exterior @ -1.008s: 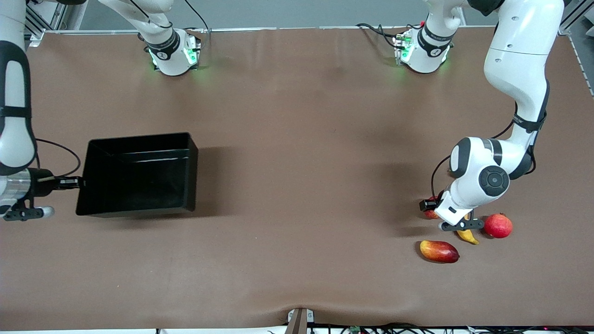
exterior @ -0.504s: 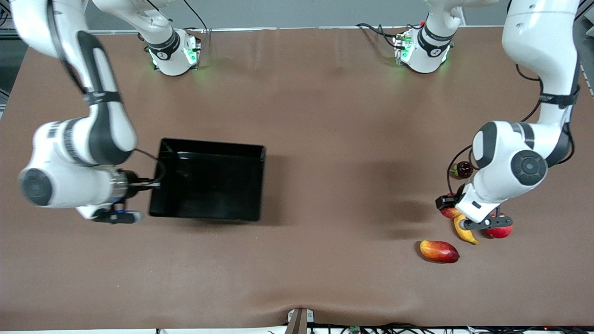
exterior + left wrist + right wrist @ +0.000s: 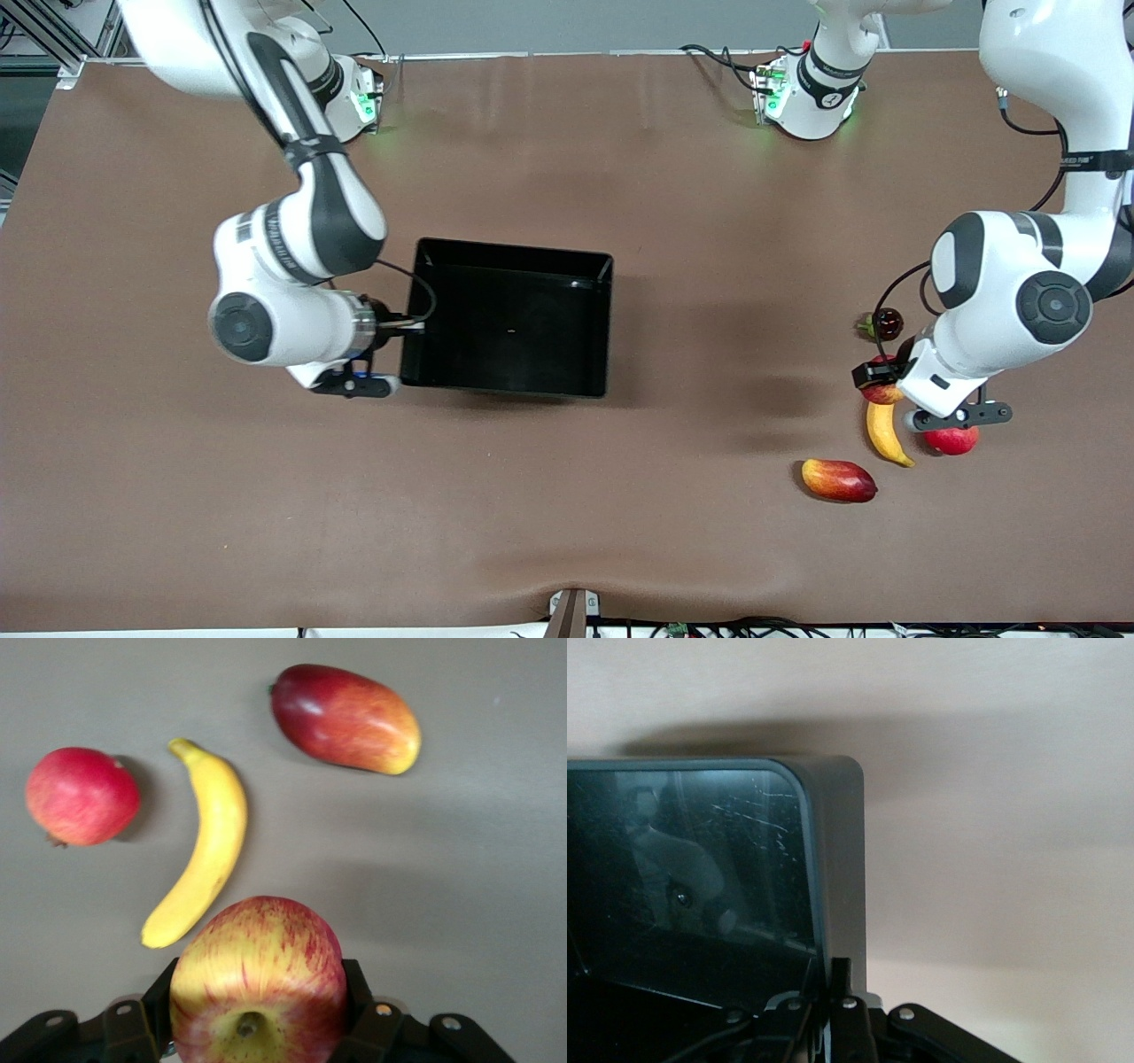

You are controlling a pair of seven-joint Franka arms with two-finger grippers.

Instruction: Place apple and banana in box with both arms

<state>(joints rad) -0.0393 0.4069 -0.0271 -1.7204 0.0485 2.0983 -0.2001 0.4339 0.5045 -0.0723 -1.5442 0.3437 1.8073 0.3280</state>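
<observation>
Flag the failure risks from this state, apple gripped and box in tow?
1. The right gripper pinches only one thin wall of the box, so it could slip or tilt.
2. The left gripper holds the apple directly over the banana and nearby fruit; a drop would scatter them.
</observation>
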